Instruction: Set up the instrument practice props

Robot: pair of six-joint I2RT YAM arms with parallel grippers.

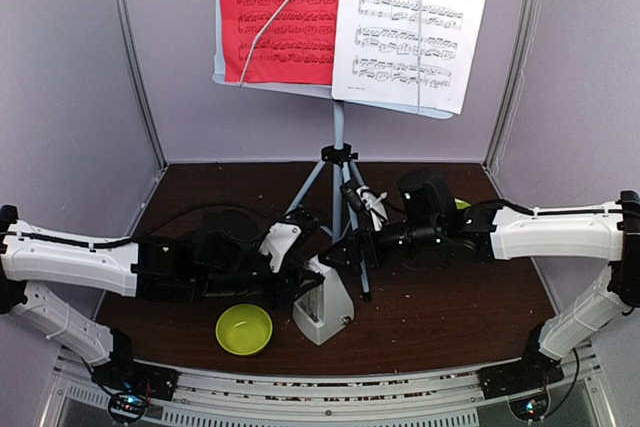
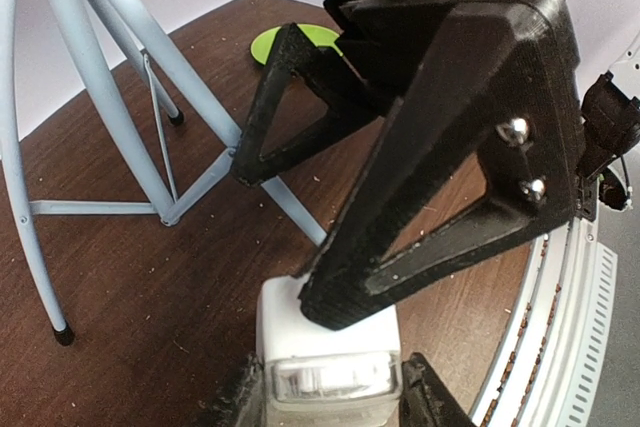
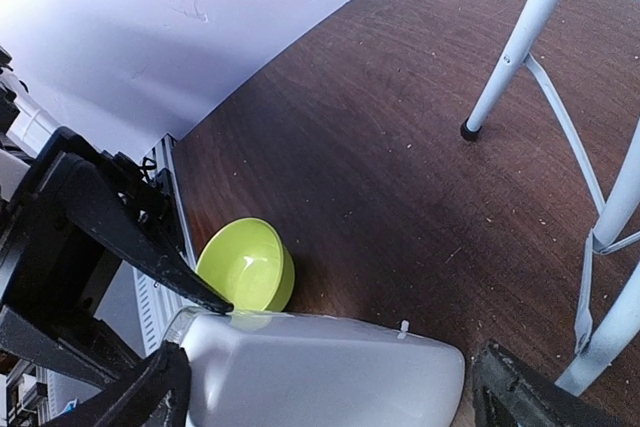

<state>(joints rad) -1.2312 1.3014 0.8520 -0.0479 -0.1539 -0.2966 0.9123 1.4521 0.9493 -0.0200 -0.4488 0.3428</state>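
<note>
The music stand (image 1: 338,137) rises at the table's centre on tripod legs (image 2: 110,77). A red sheet (image 1: 285,7) and a white sheet (image 1: 410,17) lie side by side on its desk. The pale-grey metronome (image 1: 328,315) sits in front of the legs. My left gripper (image 1: 305,292) is shut on it, a finger pressed to each side of the metronome (image 2: 330,347). My right gripper (image 1: 345,257) is open and straddles the metronome (image 3: 320,377). One of its black fingers (image 2: 440,147) rests a tip on the metronome's top.
A lime-green bowl (image 1: 243,329) sits just left of the metronome, near the front rail (image 1: 330,387). A flat green plate (image 2: 290,39) lies behind the right wrist. A tripod foot (image 3: 468,130) stands close to the right gripper. Pale walls close in the back and sides.
</note>
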